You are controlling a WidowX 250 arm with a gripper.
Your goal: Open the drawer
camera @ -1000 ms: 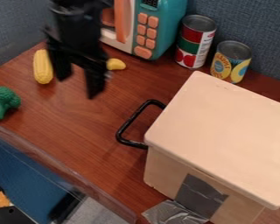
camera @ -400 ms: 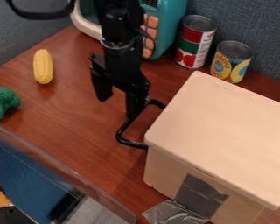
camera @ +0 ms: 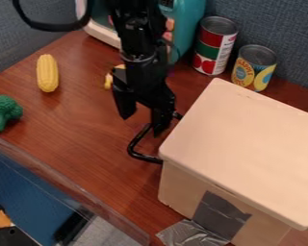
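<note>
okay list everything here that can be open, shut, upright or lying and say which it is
Gripper: open, at the drawer handle
Drawer unit: looks shut
Toy microwave: door state unclear behind the arm
Red-and-green can: upright
Yellow-labelled can: upright
Toy corn: lying
Toy broccoli: lying

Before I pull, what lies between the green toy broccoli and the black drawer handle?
Nothing but bare brown wooden tabletop lies between the toy broccoli and the black drawer handle, as the camera view shows.
</note>
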